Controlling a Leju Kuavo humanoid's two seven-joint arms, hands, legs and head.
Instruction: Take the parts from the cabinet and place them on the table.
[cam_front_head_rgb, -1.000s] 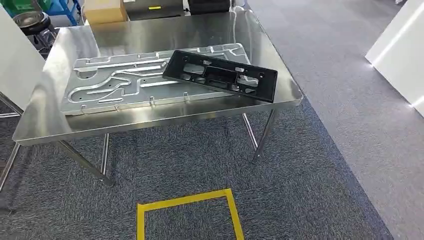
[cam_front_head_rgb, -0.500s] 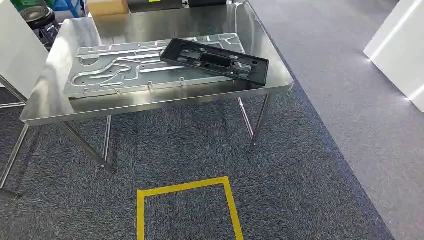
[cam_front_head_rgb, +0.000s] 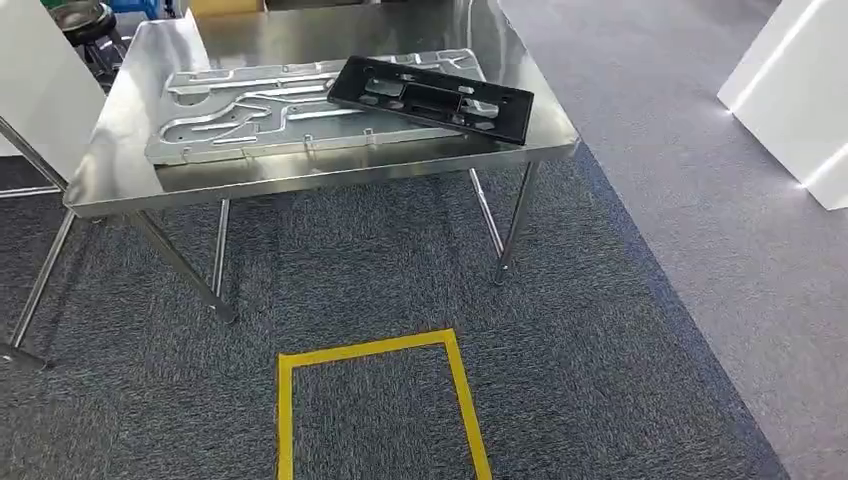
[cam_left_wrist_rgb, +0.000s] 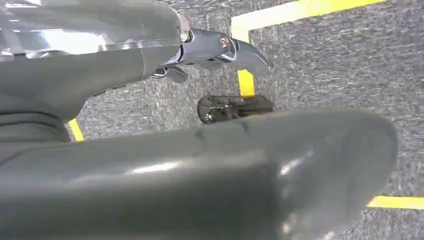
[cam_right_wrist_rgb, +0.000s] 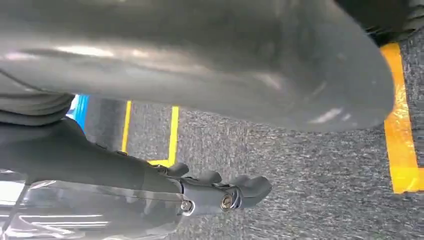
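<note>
Grey carpet runs under a steel table in the head view, with a square of yellow tape on the floor in front. On the table lies a large silver plate with pressed channels; a smaller black frame rests partly across the plate's right end, tilted toward the table's right edge. The wrist views look down at carpet and tape lines instead. There the left hand hangs with fingers loosely extended, grasping nothing, and the right hand hangs beside the robot with fingers lightly bent, likewise gripping nothing and touching nothing.
</note>
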